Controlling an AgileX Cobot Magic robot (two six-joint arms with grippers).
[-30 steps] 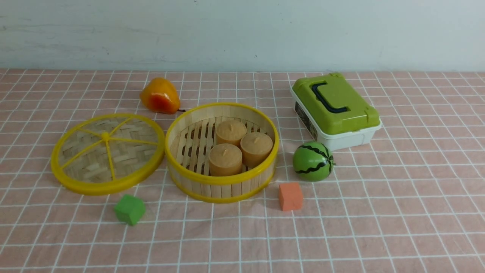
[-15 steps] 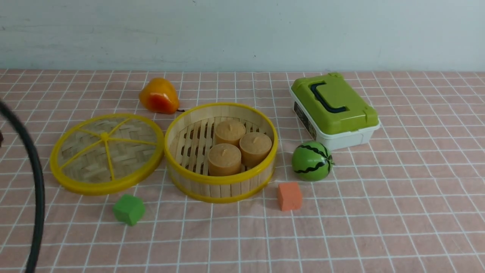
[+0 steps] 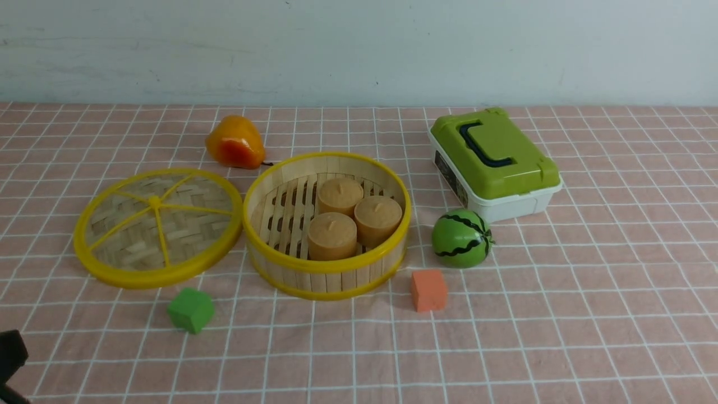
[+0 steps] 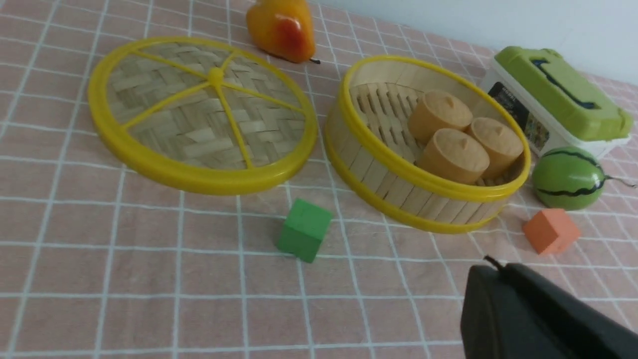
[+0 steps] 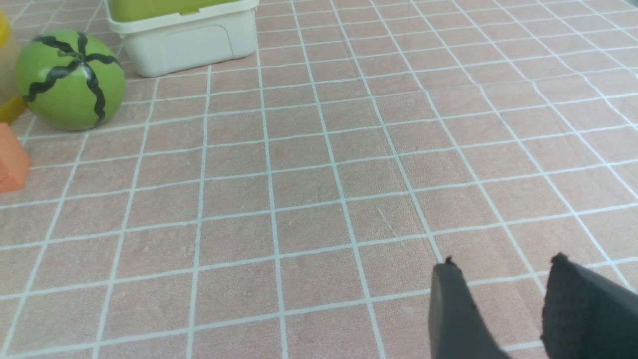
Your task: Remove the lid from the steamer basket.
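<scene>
Left gripper: fingers pressed together, with nothing between the tips. Held above the near side of the checked cloth, pointing forward, well apart from the lid. In the front view, only a dark bit of the left arm at the near left corner.

Right gripper: fingers spread, nothing between. Also over cloth, pointing forward; outside the front view.

Outward from the left gripper: green block on the near left. Beyond it, bamboo lid, flat on the cloth, off the steamer basket and just beside it on the left. Inside the basket, three tan buns, toward the right side. Near right of the basket, orange block; farther, toy watermelon, then green-lidded white box. At far left, beyond the lid, orange-red pear.
</scene>
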